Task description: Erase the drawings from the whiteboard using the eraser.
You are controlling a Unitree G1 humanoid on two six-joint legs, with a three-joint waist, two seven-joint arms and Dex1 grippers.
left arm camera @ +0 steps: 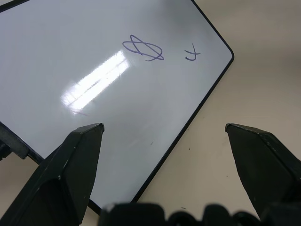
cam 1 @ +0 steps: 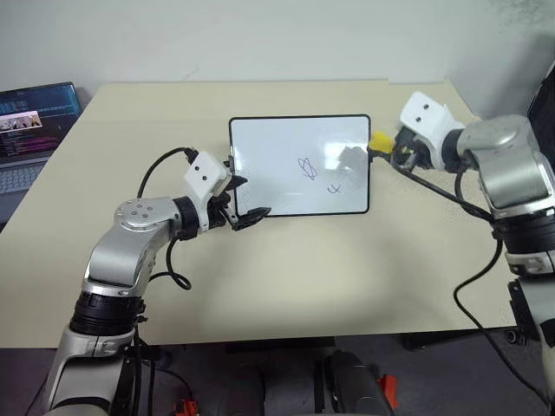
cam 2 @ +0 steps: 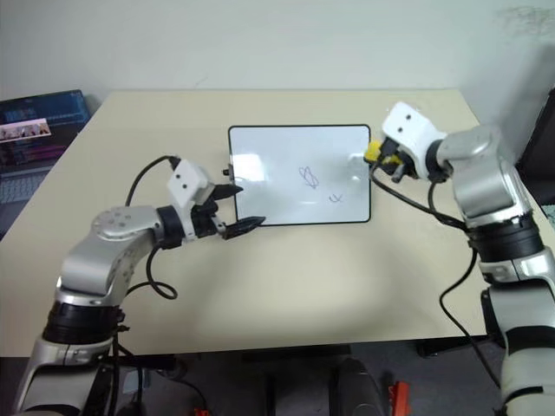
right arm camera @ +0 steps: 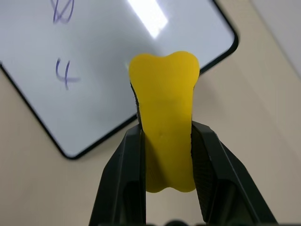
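The beige surface (cam 1: 286,277) carries the glossy white black-framed whiteboard (cam 1: 286,152), bearing two blue marker drawings (cam 1: 307,168). The left gripper (cam 1: 247,198), fingers spread, brackets its near-left corner. The right gripper (right arm camera: 165,155) clenches the small yellow eraser (right arm camera: 164,136) mid-body; probably light and soft, it needs firm pinching.

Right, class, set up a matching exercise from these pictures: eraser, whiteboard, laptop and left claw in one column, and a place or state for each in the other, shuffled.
Things:
1. eraser
2. whiteboard
3. laptop
4. left claw

Places or states:
A. open, at the board's near left corner
B. at the table's far left edge, screen lit
C. clamped in the right claw
D. flat on the table, blue marks on it

Pairs: 1-C, 2-D, 3-B, 4-A
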